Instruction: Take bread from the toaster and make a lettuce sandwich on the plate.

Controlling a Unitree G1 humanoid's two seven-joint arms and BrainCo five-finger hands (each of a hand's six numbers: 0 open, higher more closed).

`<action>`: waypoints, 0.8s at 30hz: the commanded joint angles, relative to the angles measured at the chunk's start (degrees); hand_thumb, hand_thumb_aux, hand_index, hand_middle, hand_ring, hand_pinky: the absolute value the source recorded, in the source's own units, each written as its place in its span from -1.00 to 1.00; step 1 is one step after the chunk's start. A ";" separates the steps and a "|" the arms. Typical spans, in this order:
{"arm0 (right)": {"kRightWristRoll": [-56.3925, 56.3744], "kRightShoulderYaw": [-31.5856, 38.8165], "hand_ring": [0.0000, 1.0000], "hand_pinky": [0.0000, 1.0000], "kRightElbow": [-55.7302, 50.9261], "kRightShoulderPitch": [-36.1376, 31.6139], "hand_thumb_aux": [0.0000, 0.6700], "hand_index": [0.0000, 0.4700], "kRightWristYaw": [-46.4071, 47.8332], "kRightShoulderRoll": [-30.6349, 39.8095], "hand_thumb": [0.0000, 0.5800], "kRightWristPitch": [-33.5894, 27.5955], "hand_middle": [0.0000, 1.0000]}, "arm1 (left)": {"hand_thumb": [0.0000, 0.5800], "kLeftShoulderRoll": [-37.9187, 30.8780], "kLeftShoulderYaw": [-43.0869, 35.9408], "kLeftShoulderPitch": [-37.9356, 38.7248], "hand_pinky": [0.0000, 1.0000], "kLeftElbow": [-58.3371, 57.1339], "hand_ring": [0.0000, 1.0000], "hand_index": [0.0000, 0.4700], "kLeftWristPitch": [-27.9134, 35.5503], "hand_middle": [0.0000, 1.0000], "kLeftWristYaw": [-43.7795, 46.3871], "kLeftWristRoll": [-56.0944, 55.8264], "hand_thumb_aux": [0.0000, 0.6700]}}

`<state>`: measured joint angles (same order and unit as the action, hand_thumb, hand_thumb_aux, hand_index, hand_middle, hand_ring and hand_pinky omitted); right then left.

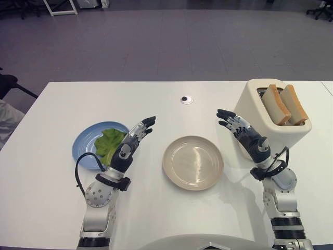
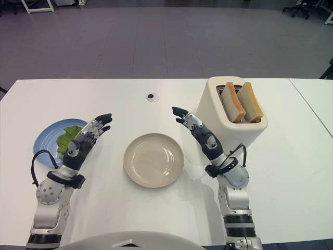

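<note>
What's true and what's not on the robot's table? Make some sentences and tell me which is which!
1. Two slices of bread stand in the toaster. True.
2. The beige plate lies between the left hand and the right hand. True.
3. The lettuce lies on the beige plate. False: it lies on the blue plate.
4. The right hand holds a slice of bread. False: it is open and holds nothing, beside the toaster.
5. The left hand is open and holds nothing. True.
</note>
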<state>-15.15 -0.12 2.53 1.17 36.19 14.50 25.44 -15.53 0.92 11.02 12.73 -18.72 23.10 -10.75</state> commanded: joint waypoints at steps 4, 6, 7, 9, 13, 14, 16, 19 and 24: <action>0.79 0.34 -1.00 -1.00 -0.49 0.18 -1.00 -1.00 -0.56 0.40 -1.00 1.13 -1.00 | -1.00 0.68 -0.65 0.53 -1.00 -0.28 -1.00 -1.00 -0.37 -1.00 0.77 -0.22 -1.00; 0.52 0.52 -1.00 -1.00 -0.43 0.11 -1.00 -1.00 -0.43 0.46 -1.00 0.80 -1.00 | -1.00 0.70 -0.81 1.11 -1.00 0.20 -1.00 -1.00 -0.75 -1.00 1.02 -0.19 -1.00; 0.37 0.54 -1.00 -1.00 -0.44 0.08 -1.00 -1.00 -0.40 0.49 -1.00 0.60 -1.00 | -1.00 0.73 -0.91 1.28 -1.00 0.37 -1.00 -1.00 -1.06 -1.00 1.23 -0.27 -1.00; 0.21 0.52 -1.00 -1.00 -0.46 0.03 -1.00 -1.00 -0.42 0.50 -1.00 0.41 -1.00 | -1.00 0.83 -1.04 1.49 -1.00 0.65 -1.00 -1.00 -1.45 -1.00 1.60 -0.48 -1.00; 0.35 0.59 -1.00 -1.00 -0.61 -0.20 -1.00 -1.00 -0.44 0.47 -1.00 0.53 -1.00 | -1.00 0.85 -0.99 1.82 -1.00 0.94 -1.00 -1.00 -1.56 -1.00 1.79 -0.43 -1.00; 0.42 0.62 -1.00 -1.00 -0.67 -0.25 -1.00 -1.00 -0.42 0.47 -1.00 0.64 -1.00 | -1.00 0.84 -0.97 1.86 -1.00 0.95 -1.00 -1.00 -1.56 -1.00 1.82 -0.45 -1.00; 0.54 0.67 -1.00 -1.00 -0.70 -0.24 -1.00 -1.00 -0.39 0.48 -1.00 0.83 -1.00 | -1.00 0.84 -0.97 1.92 -1.00 0.97 -1.00 -1.00 -1.56 -1.00 1.86 -0.50 -1.00; -0.07 0.32 -1.00 -1.00 1.81 0.45 -1.00 -1.00 -0.24 0.91 -1.00 1.49 -1.00 | -1.00 0.98 -1.01 2.12 -1.00 1.08 -1.00 -1.00 -1.66 -1.00 1.84 -0.58 -1.00; -2.47 -12.52 -1.00 -1.00 21.12 -2.06 -1.00 -1.00 -5.20 10.05 -1.00 -3.89 -1.00 | -1.00 1.22 -1.60 1.93 -1.00 1.41 -1.00 -1.00 -1.30 -1.00 1.99 -0.80 -1.00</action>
<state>-18.03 -5.90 19.65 2.35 33.87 19.93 24.79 -14.38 -0.12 12.65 13.56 -20.47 25.06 -11.88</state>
